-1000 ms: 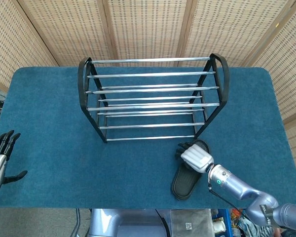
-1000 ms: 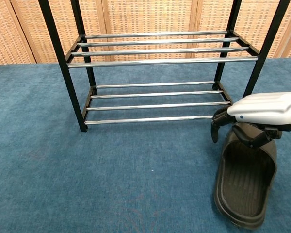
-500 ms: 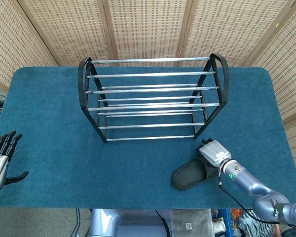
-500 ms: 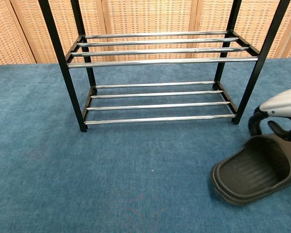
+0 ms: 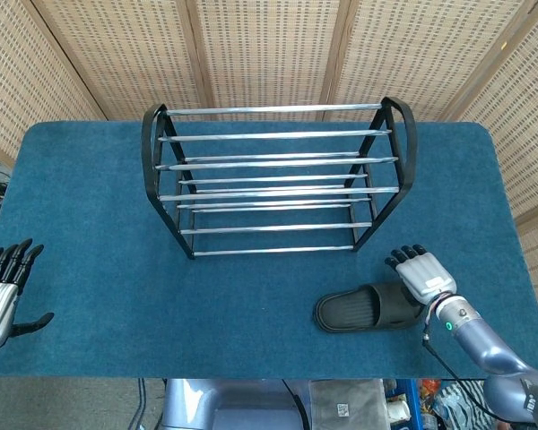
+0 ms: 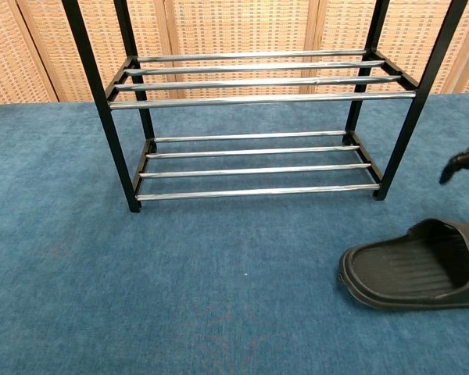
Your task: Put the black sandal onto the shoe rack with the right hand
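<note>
The black sandal (image 5: 369, 309) lies flat on the blue table in front of the shoe rack's right end, toe pointing right; the chest view shows the sandal (image 6: 413, 269) low on the right. My right hand (image 5: 421, 271) is at the sandal's right, strap end, with its fingers spread and stretched away from the shoe, holding nothing that I can see. Only a dark fingertip (image 6: 461, 160) of it shows in the chest view, above the sandal and apart from it. The black and chrome shoe rack (image 5: 273, 179) stands mid-table, both shelves bare (image 6: 258, 101).
My left hand (image 5: 0, 288) hangs open at the table's front left edge, far from the rack. The blue table surface (image 5: 99, 224) runs wide on both sides of the rack. Wicker screens (image 5: 269, 45) close off the back.
The sandal has swung round from pointing away from me to lying crosswise, toe to the right. My right hand moved right, lifted off the sandal and spread its fingers. The left hand barely shifted.
</note>
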Controlling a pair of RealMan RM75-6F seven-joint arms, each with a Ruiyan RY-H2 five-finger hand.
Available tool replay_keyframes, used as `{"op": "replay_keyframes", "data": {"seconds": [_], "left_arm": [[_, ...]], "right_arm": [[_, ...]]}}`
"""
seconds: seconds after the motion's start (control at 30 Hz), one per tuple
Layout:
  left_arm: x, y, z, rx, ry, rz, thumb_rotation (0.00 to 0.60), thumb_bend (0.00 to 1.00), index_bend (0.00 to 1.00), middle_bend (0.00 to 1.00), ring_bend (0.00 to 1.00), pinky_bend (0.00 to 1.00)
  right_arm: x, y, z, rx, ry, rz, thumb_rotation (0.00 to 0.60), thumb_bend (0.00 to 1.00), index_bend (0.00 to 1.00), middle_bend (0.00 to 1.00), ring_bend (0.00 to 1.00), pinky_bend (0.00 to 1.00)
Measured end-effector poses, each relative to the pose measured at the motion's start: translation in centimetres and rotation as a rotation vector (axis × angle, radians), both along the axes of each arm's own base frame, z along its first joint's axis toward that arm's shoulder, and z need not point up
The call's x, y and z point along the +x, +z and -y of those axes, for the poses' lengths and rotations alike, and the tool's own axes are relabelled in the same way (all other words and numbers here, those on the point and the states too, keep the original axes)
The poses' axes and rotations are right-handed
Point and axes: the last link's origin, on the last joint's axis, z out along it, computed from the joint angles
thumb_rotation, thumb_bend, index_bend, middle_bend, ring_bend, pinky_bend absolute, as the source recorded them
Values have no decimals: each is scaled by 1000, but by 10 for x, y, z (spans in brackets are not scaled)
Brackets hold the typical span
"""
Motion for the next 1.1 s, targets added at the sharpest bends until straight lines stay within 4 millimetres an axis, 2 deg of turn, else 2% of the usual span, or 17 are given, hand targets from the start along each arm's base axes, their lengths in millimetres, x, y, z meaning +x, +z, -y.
{"op": "replay_keyframes", "data": {"seconds": [0.23, 0.4, 0.7, 1.1], "left_arm": [[1, 0, 1, -4, -6, -3, 600, 151, 0, 0, 0, 0], [0, 1, 1, -2, -7, 2, 600, 151, 0, 0, 0, 0], [-2, 5, 0, 6, -2, 10, 600, 152, 0, 0, 0, 0], [-3, 6, 0, 8, -4, 12, 600, 152, 0, 0, 0, 0]], "right_arm": [[28, 4, -27, 26, 187, 105, 600, 0, 0, 0, 0, 0], [38, -15, -43, 87, 238, 169, 600, 0, 0, 0, 0, 0], [38, -50, -42, 102, 205, 148, 600, 0, 0, 0, 0, 0], [33, -82, -40, 97, 112, 73, 600, 0, 0, 0, 0, 0]]}}
